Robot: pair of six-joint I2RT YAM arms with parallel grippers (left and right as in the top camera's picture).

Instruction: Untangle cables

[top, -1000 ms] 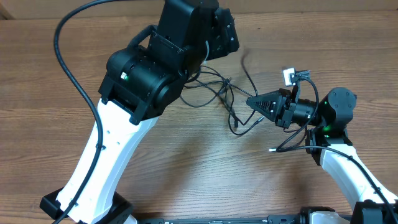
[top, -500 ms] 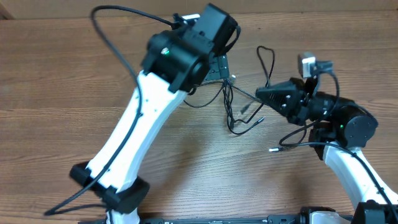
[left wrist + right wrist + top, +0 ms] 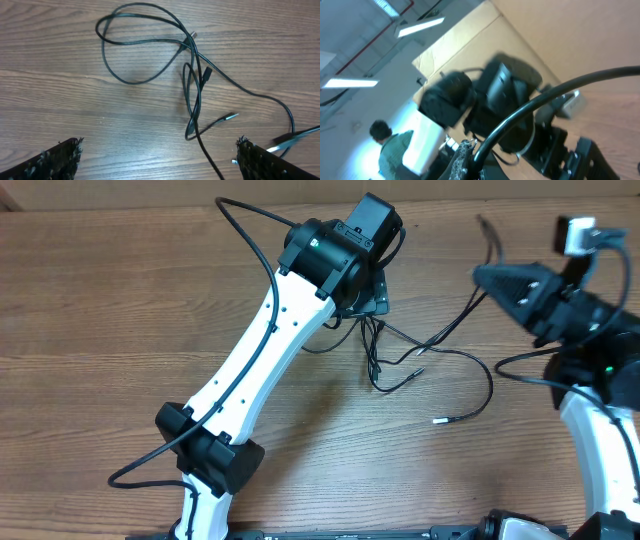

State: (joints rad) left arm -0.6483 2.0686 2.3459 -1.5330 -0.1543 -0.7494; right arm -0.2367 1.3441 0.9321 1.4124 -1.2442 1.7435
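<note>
Cables (image 3: 385,365) limp, light, snag-prone; grip near a plug (image 3: 206,75). Left end effector (image 3: 157,150) wide open, empty; right end effector (image 3: 485,277) clamped on one cable.

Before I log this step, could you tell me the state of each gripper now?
Left gripper: open, holding nothing.
Right gripper: shut on a cable.

arms: I count two, left arm (image 3: 262,355) and right arm (image 3: 598,435).
cables (image 3: 192,95): one tangle beside the left arm; strands I cannot count.
plug ends (image 3: 231,116): I count six.
</note>
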